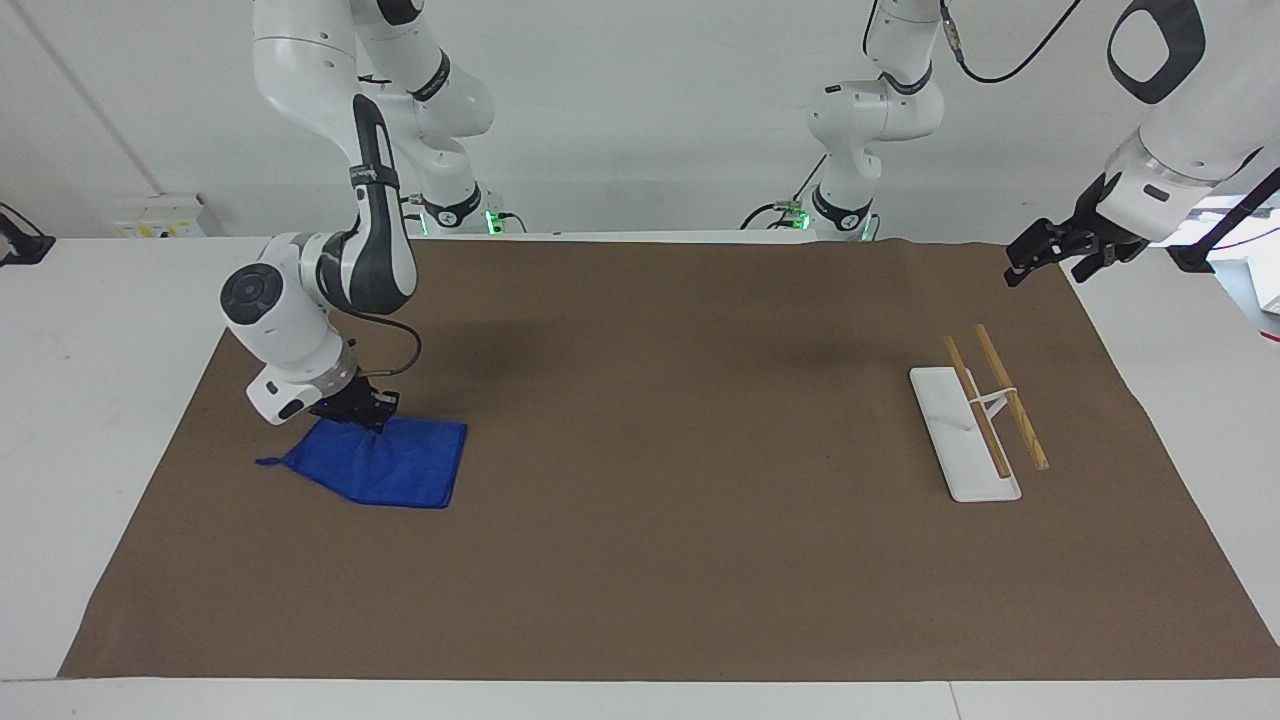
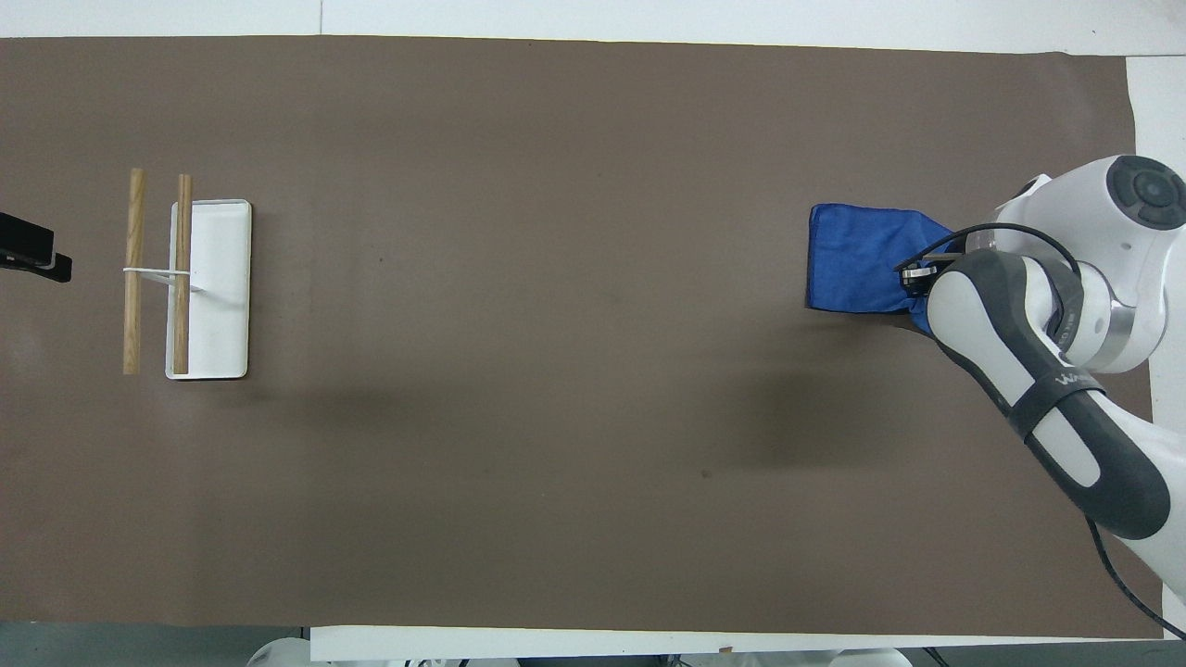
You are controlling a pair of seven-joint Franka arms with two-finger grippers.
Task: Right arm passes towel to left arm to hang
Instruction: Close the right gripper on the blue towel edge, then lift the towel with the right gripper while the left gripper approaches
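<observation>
The blue towel (image 1: 390, 462) lies at the right arm's end of the brown mat, its edge nearer the robots lifted and bunched; it also shows in the overhead view (image 2: 857, 257). My right gripper (image 1: 358, 412) is shut on that raised edge, a little above the mat; in the overhead view the right gripper (image 2: 915, 275) is partly hidden by its own arm. My left gripper (image 1: 1050, 252) hangs in the air over the mat's corner at the left arm's end and waits; its tip (image 2: 32, 257) shows at the edge of the overhead view.
A white rack base (image 1: 958, 432) with two wooden bars (image 1: 1010, 396) stands toward the left arm's end; it shows in the overhead view too (image 2: 218, 289). The brown mat (image 1: 680, 520) covers most of the table.
</observation>
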